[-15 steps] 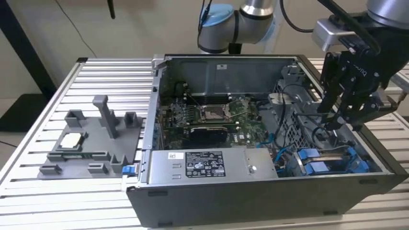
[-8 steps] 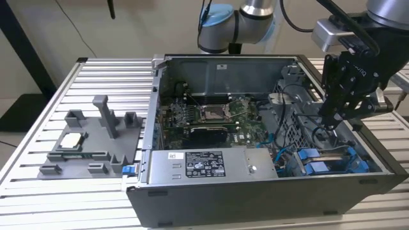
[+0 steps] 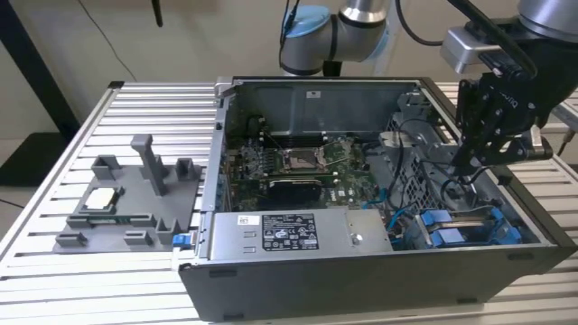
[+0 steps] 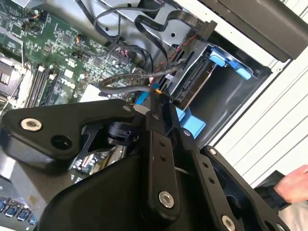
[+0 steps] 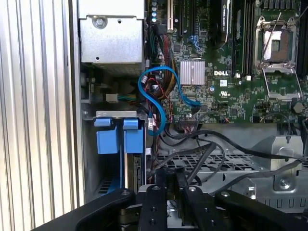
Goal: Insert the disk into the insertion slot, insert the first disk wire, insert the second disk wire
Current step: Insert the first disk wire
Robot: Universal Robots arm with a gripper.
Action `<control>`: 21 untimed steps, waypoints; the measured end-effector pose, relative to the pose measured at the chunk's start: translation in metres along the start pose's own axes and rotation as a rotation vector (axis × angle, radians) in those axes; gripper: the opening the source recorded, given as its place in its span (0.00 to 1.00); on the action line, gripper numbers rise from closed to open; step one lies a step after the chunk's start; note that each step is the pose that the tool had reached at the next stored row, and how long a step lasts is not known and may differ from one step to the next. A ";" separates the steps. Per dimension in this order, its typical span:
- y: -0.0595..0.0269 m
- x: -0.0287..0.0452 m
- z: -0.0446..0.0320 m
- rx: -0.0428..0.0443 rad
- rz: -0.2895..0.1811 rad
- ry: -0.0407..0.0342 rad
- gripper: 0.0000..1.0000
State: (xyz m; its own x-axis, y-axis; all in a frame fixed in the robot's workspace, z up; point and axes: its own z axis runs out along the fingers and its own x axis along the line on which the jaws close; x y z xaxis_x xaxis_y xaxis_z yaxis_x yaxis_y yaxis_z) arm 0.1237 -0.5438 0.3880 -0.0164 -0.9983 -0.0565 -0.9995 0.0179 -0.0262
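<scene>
The disk (image 4: 195, 79) sits in the insertion slot (image 4: 233, 94), and its blue carrier tabs (image 5: 120, 139) stick out at the bay mouth (image 3: 451, 233). My gripper (image 4: 156, 103) hangs inside the open computer case, just short of the disk's connector end. Its fingers (image 5: 161, 185) are pressed together on a black sleeved disk wire (image 4: 130, 78) with an orange mark at the pinch. In the exterior view the gripper (image 3: 472, 162) is above the drive cage at the case's right side. A blue data cable (image 5: 161, 96) loops from the motherboard toward the bay.
A silver power-supply box (image 3: 289, 233) lies at the case front, the motherboard (image 3: 298, 166) behind it. Loose black cables (image 5: 216, 154) cross the metal cage. A grey fixture tray (image 3: 126, 200) stands at the exterior view's left. A person's hand (image 4: 294, 188) shows outside the case.
</scene>
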 end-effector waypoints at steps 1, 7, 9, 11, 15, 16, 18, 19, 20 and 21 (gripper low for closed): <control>0.0000 0.0000 0.0002 0.0000 0.000 0.0020 0.19; -0.0006 0.0001 0.0011 -0.0010 -0.001 0.0199 0.19; -0.0011 0.0003 0.0016 -0.0028 -0.001 0.0259 0.19; -0.0017 0.0008 0.0022 -0.0057 -0.001 0.0305 0.19; -0.0032 0.0024 0.0037 -0.0126 0.000 0.0360 0.19; -0.0035 0.0029 0.0044 -0.0132 0.000 0.0359 0.19; -0.0042 0.0040 0.0057 -0.0142 0.000 0.0360 0.19; -0.0046 0.0045 0.0063 -0.0145 0.000 0.0360 0.19; -0.0051 0.0049 0.0070 -0.0149 0.000 0.0360 0.19; -0.0056 0.0052 0.0075 -0.0151 0.000 0.0361 0.19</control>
State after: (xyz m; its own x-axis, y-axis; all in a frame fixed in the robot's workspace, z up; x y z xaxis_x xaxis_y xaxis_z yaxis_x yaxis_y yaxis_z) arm 0.1294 -0.5487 0.3803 -0.0168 -0.9996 -0.0205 -0.9998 0.0170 -0.0112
